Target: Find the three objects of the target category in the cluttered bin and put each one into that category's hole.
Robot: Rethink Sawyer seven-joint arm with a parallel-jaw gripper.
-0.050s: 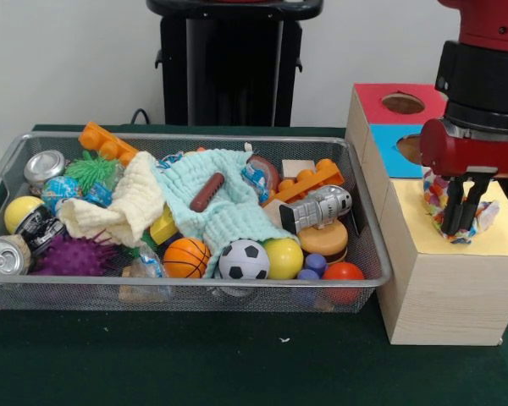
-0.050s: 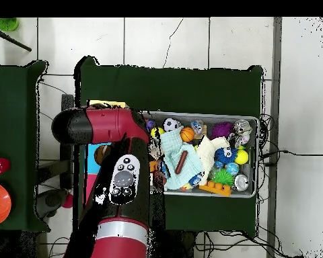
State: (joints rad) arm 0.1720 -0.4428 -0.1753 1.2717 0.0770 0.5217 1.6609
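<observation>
1. Bin (image 1: 368,245), wire mesh, sits just beside wooden box (image 1: 444,296) on green table (image 1: 195,355). Packed w/ clutter: mint cloth (image 1: 229,199) in the middle w/ a brown sausage toy (image 1: 207,192) on top, cream cloth (image 1: 123,207) beside it, basketball (image 1: 186,257), soccer ball (image 1: 243,260) & yellow ball (image 1: 284,258) along the front wall, purple spiky ball (image 1: 72,256), cans (image 1: 4,254) at the end farthest from box, orange bricks (image 1: 309,180), toy robot (image 1: 317,207) near the box end.
2. Box top has colored panels: red w/ a round hole (image 1: 404,103), blue w/ another hole, yellow nearest front.
3. Gripper (image 1: 460,227) is over the yellow panel, fingers pinching a multicolor soft toy (image 1: 436,196) that rests on or just above the box top; can't tell if it touches.
4. Front view shows claw, toy & holes. Overhead view: arm (image 2: 117,195) covers the box almost entirely, claw & toy hidden; bin contents visible, plus tiled floor and a 2nd green table at the side.
</observation>
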